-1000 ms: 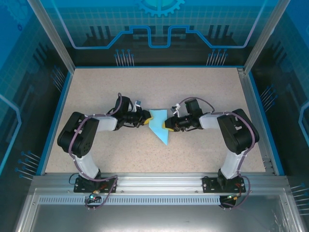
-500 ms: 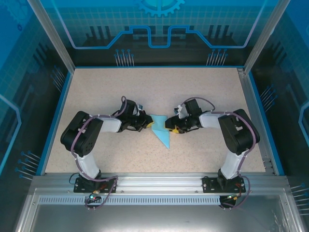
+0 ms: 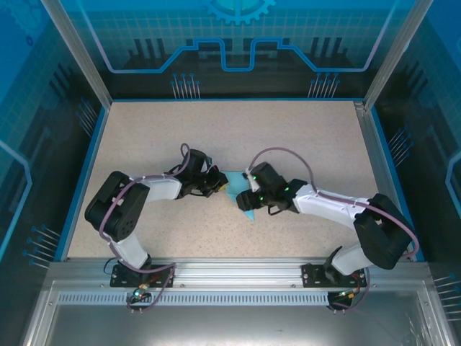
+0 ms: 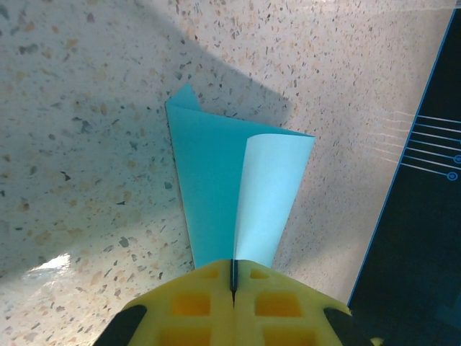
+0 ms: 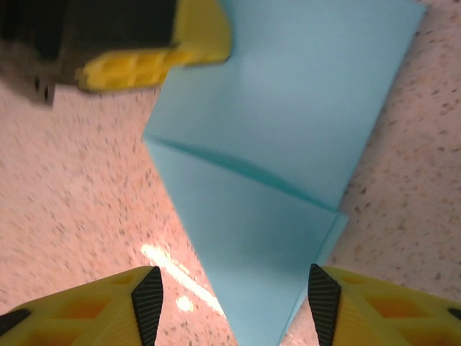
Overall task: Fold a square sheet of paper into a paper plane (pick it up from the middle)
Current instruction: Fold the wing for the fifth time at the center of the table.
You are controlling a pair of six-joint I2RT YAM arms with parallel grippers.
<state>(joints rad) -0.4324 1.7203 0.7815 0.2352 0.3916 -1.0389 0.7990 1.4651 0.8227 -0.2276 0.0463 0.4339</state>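
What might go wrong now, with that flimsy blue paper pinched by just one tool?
1. The left tool pinches the paper at one narrow end, and a flap looks lifted; the fold may spring open.
2. The right tool stands open astride the paper's tip; closing askew might crumple it or crease it crooked.

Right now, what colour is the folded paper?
The paper is plain light blue. It shows best in the left wrist view.

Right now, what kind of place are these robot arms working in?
Probably a robot lab work cell: a speckled table fenced by metal posts and blue printed panels, with a left arm and right arm bolted along its near edge.
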